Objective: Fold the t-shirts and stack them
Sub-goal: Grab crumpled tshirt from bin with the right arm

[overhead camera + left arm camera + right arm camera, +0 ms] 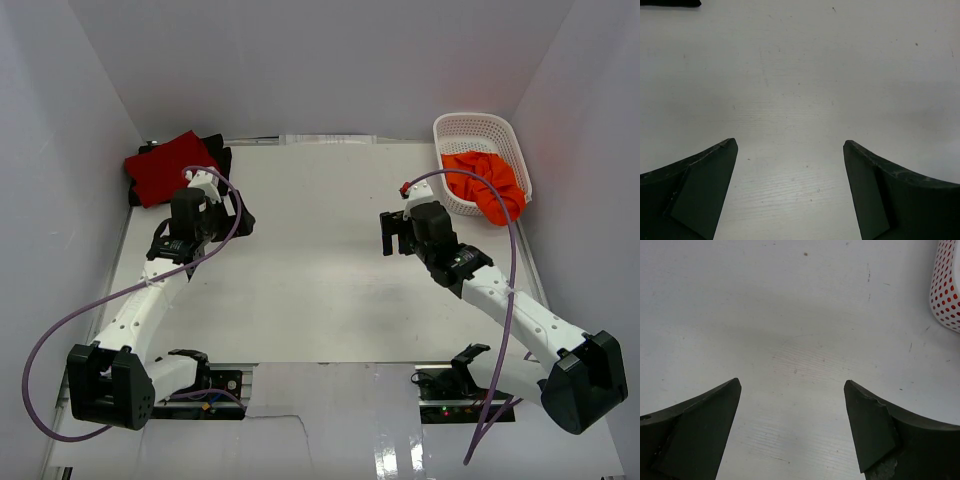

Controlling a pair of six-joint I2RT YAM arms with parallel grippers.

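A crimson red t-shirt (163,170) lies folded at the table's far left, on top of a black t-shirt (218,160) whose edge sticks out to its right. A corner of the black cloth shows at the top left of the left wrist view (670,3). An orange t-shirt (487,186) lies crumpled in the white basket (475,127) at the far right. My left gripper (238,222) is open and empty over bare table (790,145), just in front of the stack. My right gripper (391,235) is open and empty over bare table (792,382), left of the basket.
The white perforated basket's wall shows at the right edge of the right wrist view (947,287), with orange showing through its holes. White walls enclose the table on the left, back and right. Purple cables loop off both arms.
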